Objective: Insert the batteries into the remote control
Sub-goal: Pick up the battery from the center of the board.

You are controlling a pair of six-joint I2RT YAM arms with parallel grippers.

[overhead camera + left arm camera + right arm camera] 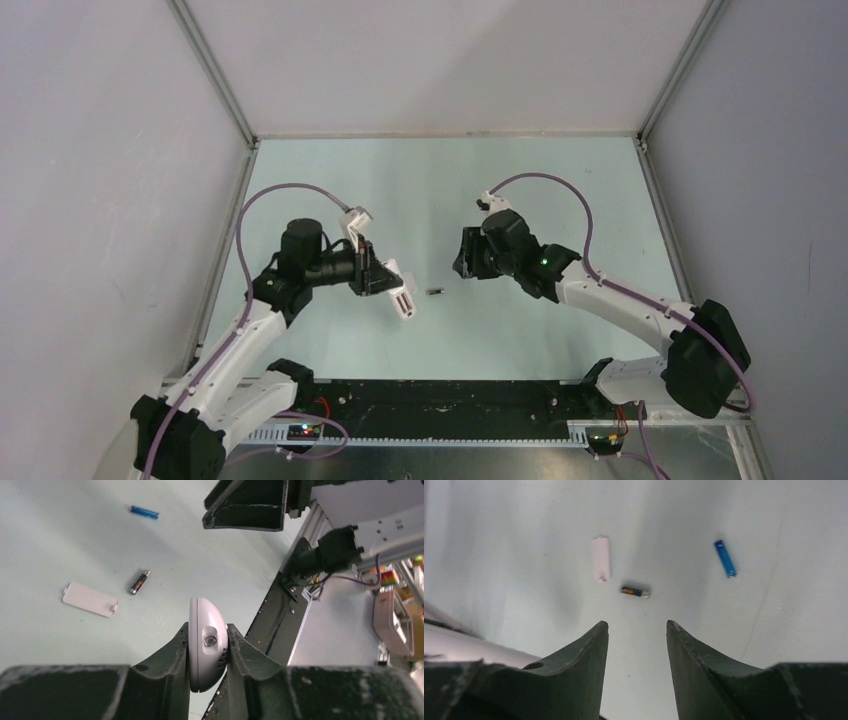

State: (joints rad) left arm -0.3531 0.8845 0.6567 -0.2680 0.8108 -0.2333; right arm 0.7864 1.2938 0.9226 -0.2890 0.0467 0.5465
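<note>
Remote control (207,647) pinched edge-on in left gripper (208,626), jaws closed on it, off the table (50,540). Right gripper (636,622) jaws partly apart, gripping nothing. Ahead of them, dark battery (635,591) at 12 o'clock, blue battery (725,558) at 2, white cover (601,558) at 11.

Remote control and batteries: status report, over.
Left gripper shut on remote control. Right gripper open, empty, facing dark battery. Blue battery and dark battery loose on table, battery cover alongside. Nothing blocking.
</note>
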